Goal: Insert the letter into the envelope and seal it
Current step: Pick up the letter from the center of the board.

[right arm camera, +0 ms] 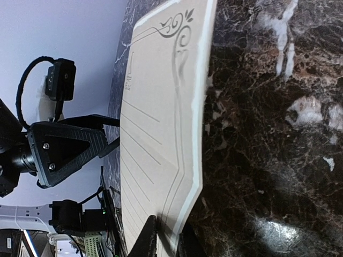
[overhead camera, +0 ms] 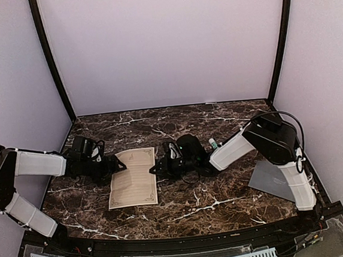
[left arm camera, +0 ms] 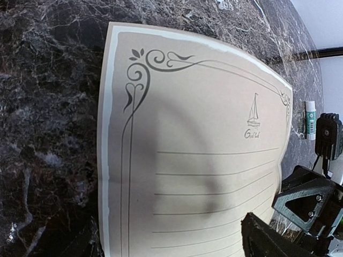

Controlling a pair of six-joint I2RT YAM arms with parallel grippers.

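In my right wrist view the right gripper (right arm camera: 167, 241) pinches the right edge of the letter (right arm camera: 161, 107). Only the tips of its two dark fingers show, and the rest is cut off at the bottom. The letter is a stiff cream paper with a curly printed border, a small sailboat drawing and thin lines. It bows upward and lies left of the middle of the bench (overhead camera: 226, 202), which has a dark glossy marble pattern. The left gripper (overhead camera: 117, 165) is at the left edge of the letter, spread wide open. A small white tube (left arm camera: 310, 120) lies beyond the letter. The envelope (overhead camera: 271, 180), flat and grey, lies near the right edge, partly hidden behind the right arm.
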